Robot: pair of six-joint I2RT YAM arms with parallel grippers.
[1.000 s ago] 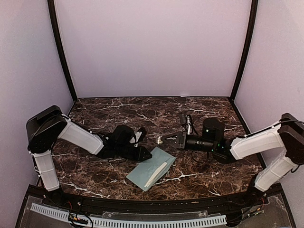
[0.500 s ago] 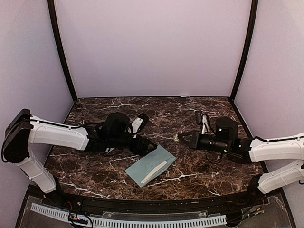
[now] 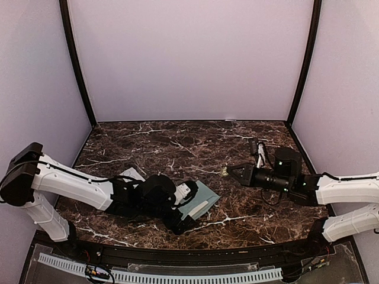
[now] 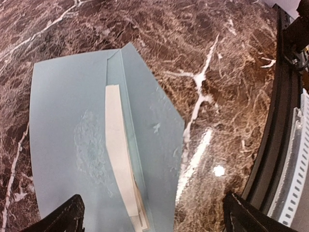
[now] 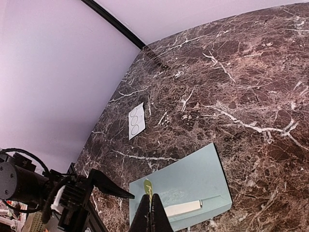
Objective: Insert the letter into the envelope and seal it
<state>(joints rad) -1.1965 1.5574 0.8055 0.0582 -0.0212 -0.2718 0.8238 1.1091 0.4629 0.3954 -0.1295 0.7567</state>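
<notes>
Finding: the insertion step appears done and sealing is in hand. The envelope (image 4: 67, 121) lies flat on the table (image 4: 217, 48), towards the near edge and between the two arms. The letter (image 4: 116, 145) shows only as a narrow off-white band at the line where the flap meets the body, so it is judged to sit inside with the flap still open. The left fingers (image 4: 67, 217) stand wide apart directly above the near end of the envelope and hold nothing; whether a tip touches the paper cannot be told. The right fingers (image 5: 150, 212) are pressed together on a small yellowish piece (image 5: 148, 185) at their tips, held clear above the table beyond the envelope; it is probably a seal taken from the white strip with three circles (image 5: 136, 121), which lies well apart at the left. The next move calls for the flap to be folded over the body before the right arm brings that piece down across the flap edge; a lifted flap or a shifted envelope would spoil the seal.
</notes>
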